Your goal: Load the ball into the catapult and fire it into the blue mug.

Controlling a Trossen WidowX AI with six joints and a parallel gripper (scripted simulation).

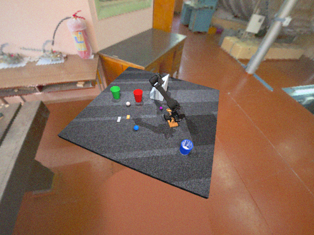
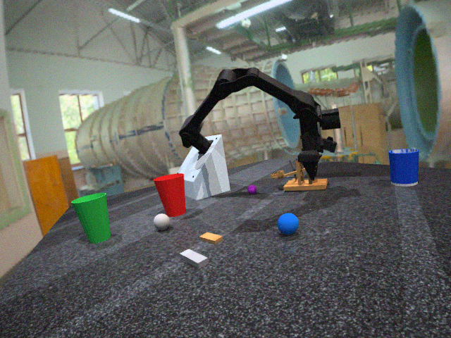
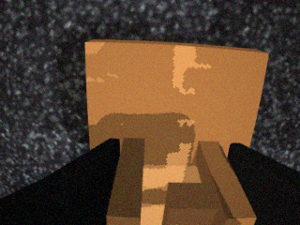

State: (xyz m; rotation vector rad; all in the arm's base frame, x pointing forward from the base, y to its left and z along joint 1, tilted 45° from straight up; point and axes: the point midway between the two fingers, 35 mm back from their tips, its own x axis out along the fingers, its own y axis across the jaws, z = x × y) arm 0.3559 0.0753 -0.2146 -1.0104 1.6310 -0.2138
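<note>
Blue ball (image 1: 136,127) (image 2: 287,223) on mat, well apart from claw (image 1: 174,119) (image 2: 312,177) (image 3: 173,144). Small purple ball (image 1: 160,107) (image 2: 251,189) nearer it. Claw apparently clenched on orange wooden catapult's (image 1: 173,124) (image 2: 305,186) (image 3: 141,80) uprights; contact hard to see. Blue cylindrical mug (image 1: 186,147) (image 2: 404,167) stands apart.

Wrist view: the orange-brown catapult (image 3: 136,84) is resting over the speckled dark worktop (image 3: 37,70), its flat base plate (image 3: 141,63) filling the middle. Two uprights, left (image 3: 128,178) and right (image 3: 225,175) in frame, are standing toward the lower edge, with a blocky piece (image 3: 192,197) showing between them. The claw (image 3: 174,152) is gripping the catapult, its black fingers flanking the uprights on their outer sides. Shadow is covering the plate's lower middle; pale light patches are breaking up its surface.
</note>
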